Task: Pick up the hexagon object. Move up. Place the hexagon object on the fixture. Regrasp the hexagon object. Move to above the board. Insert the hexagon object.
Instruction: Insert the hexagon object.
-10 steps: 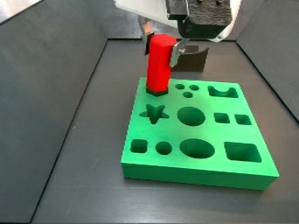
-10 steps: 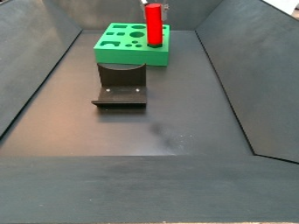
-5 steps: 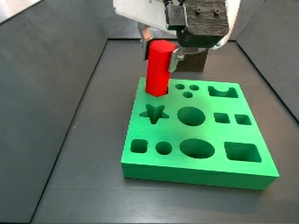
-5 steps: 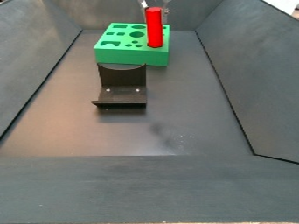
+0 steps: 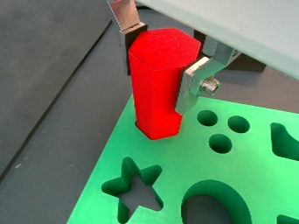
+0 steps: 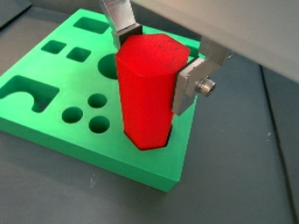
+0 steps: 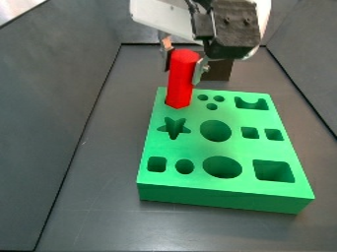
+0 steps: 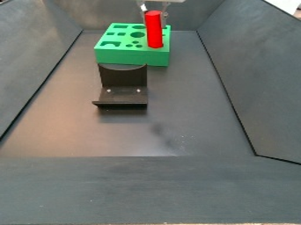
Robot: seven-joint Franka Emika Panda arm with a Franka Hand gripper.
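The red hexagon object (image 5: 158, 79) stands upright with its lower end sunk in the hexagonal hole at a corner of the green board (image 5: 122, 153). My gripper (image 5: 162, 83) is straight above it and shut on its upper part. The silver fingers (image 5: 197, 83) press on two opposite sides. Both wrist views show the peg's flat hexagonal top (image 6: 146, 57) between the plates. In both side views the peg (image 7: 182, 79) (image 8: 153, 28) rises from the board's corner (image 7: 224, 192) under the gripper (image 7: 194, 54).
The dark fixture (image 8: 121, 88) stands on the floor just in front of the board (image 8: 129, 54). Dark sloping walls (image 8: 35, 79) close in the floor on both sides. The board's other cut-outs, a star (image 7: 172, 126), circles and squares, hold nothing.
The hexagon object has gone lower, deeper into the corner hole of the board. The gripper is still on it.
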